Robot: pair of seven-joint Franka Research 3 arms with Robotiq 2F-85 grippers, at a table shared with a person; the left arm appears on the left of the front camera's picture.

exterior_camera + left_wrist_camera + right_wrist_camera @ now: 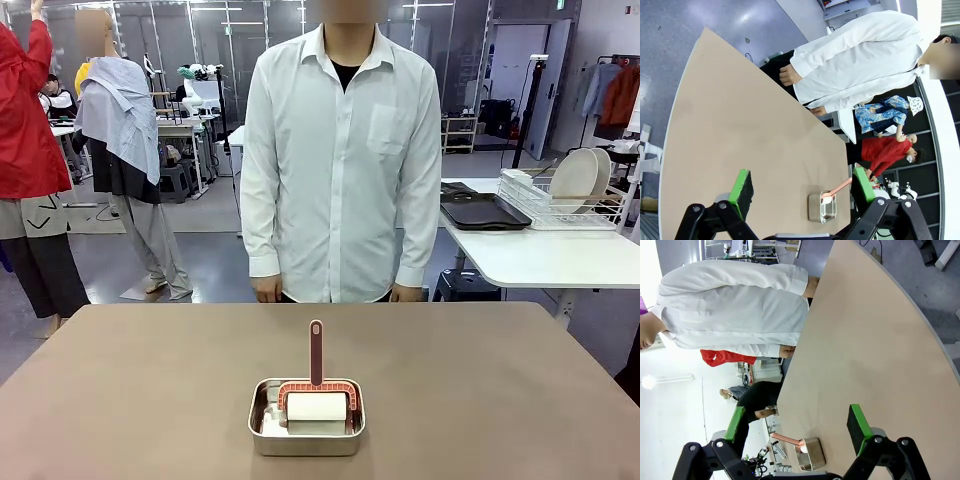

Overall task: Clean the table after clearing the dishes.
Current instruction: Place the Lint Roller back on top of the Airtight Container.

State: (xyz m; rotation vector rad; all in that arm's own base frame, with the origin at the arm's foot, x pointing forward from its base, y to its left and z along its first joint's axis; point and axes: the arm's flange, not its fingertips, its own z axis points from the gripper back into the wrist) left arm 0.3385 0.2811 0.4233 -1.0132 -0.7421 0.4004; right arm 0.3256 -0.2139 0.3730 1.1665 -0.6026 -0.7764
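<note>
The table (pixel 150 390) spread its plain taupe-brown top across the front view. Near its close edge, about midway along, sat a small steel pan (pixel 306 432). In the pan lay a lint roller (pixel 316 398), its white roll resting across the pan and its reddish-brown handle rising upright from the frame.

Behind the far edge stood a person in a white shirt (pixel 342 150), arms hanging down, both hands just at the table's rim. Off to the right, on a smaller white table (pixel 540 255), lay dark trays (pixel 484 211) and, beside them, a wire rack (pixel 572 208) with white plates (pixel 580 175) propped on edge in it.

In the left wrist view the left claw (pixel 801 187) hung above the table with its green-padded fingers (pixel 742 189) spread wide and nothing between them; the pan appeared small between and beyond them. In the right wrist view the right claw (pixel 797 422) was likewise wide apart and empty over the bare tabletop, with the pan and the roller's handle seen low between its fingers.
</note>
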